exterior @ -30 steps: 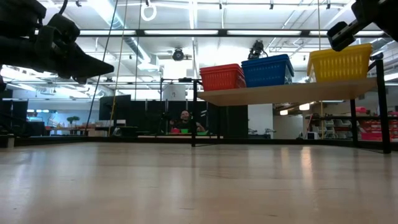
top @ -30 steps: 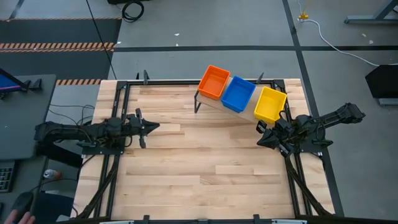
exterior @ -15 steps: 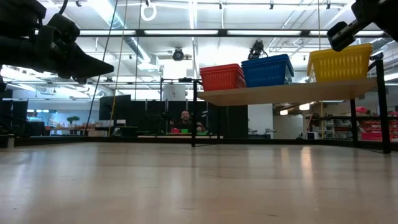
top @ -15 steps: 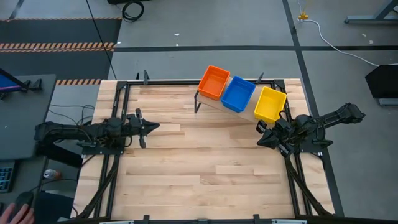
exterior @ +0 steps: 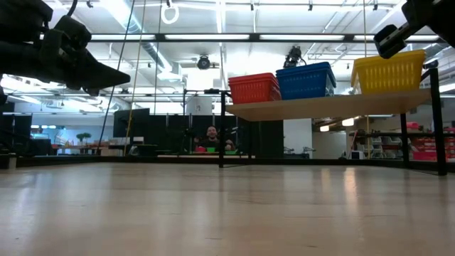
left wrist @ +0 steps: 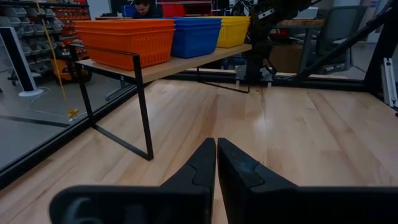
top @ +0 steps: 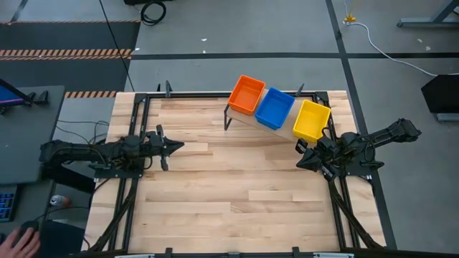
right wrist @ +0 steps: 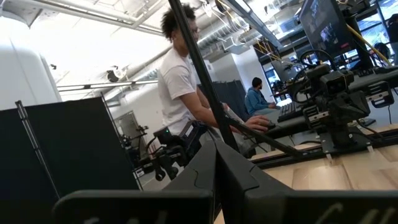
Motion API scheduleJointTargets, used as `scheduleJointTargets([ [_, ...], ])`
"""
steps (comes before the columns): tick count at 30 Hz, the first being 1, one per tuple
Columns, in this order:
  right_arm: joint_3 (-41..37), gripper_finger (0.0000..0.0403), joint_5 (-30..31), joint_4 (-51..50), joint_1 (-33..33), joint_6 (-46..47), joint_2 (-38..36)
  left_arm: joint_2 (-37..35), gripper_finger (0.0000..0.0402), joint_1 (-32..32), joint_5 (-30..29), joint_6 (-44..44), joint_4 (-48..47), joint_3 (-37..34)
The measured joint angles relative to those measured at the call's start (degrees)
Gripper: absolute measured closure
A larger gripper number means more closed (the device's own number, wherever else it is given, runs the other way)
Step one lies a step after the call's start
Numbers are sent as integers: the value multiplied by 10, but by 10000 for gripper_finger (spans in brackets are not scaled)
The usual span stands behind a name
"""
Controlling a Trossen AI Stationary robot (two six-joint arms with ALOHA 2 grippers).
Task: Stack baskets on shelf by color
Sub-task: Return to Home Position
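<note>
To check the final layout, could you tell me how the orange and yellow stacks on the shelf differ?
The orange stack sits at the shelf's left end in the high view, the yellow stack at its right end. The yellow stack lies near the right gripper; the orange stack lies farther from it. Both sit upright beside the blue stack.

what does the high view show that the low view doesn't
Only the high view: both arms whole, left gripper and right gripper on opposite sides, open tops of the orange basket, blue basket, yellow basket. Only the low view: their mesh walls, a person behind. Both: all three side by side on the shelf.
</note>
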Motion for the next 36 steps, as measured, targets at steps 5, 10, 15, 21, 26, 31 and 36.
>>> scheduleJointTargets([
  [5, 0, 391, 0, 0, 0, 0, 0, 0, 373, 0, 0, 0, 0, 0],
  [10, 0, 391, 0, 0, 0, 0, 0, 0, 370, 0, 0, 0, 0, 0],
  [15, 0, 391, 0, 0, 0, 0, 0, 0, 377, 0, 0, 0, 0, 0],
  [21, 0, 391, 0, 0, 0, 0, 0, 0, 372, 0, 0, 0, 0, 0],
  [26, 0, 391, 0, 0, 0, 0, 0, 0, 367, 0, 0, 0, 0, 0],
  [31, 0, 391, 0, 0, 0, 0, 0, 0, 366, 0, 0, 0, 0, 0],
  [36, 0, 391, 0, 0, 0, 0, 0, 0, 372, 0, 0, 0, 0, 0],
])
